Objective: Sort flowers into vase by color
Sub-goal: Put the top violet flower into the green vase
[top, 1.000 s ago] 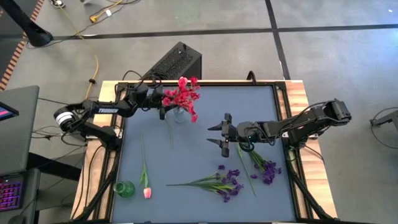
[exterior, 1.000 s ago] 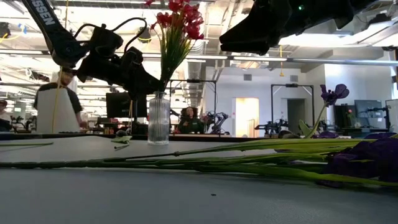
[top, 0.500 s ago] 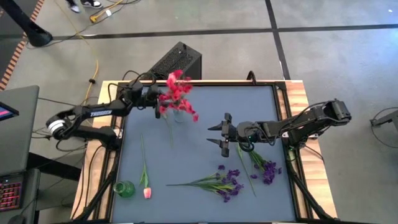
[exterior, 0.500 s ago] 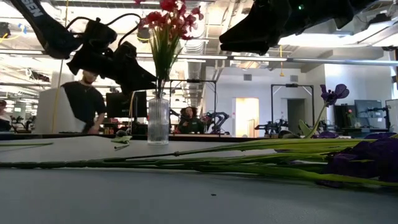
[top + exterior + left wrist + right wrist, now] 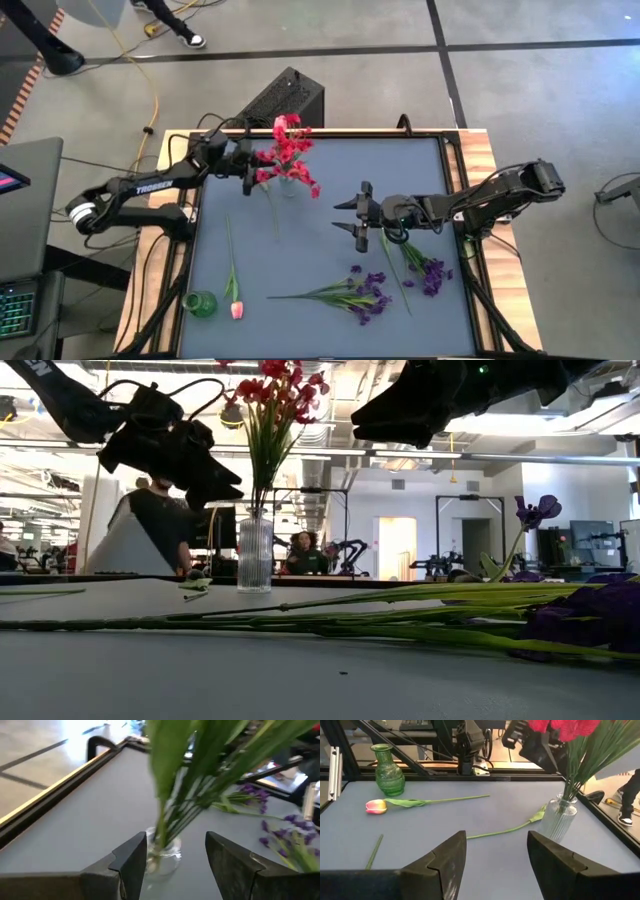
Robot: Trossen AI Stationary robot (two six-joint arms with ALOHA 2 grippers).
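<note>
Here the left gripper [image 5: 247, 172] hangs spread and empty just beside the red flowers [image 5: 285, 150] standing in the clear ribbed vase [image 5: 254, 555]; the right gripper [image 5: 357, 215] waits spread at mid-table.

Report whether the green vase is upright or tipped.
Upright. The green vase stands on its base near the pink tulip, its mouth up; the high view agrees.

Red flowers [image 5: 287, 150] stand in a clear ribbed vase [image 5: 559, 817], a pink tulip [image 5: 236, 308] lies by a green vase [image 5: 201, 304], purple flowers [image 5: 365, 297] lie on the grey-blue bench [image 5: 320, 230].
</note>
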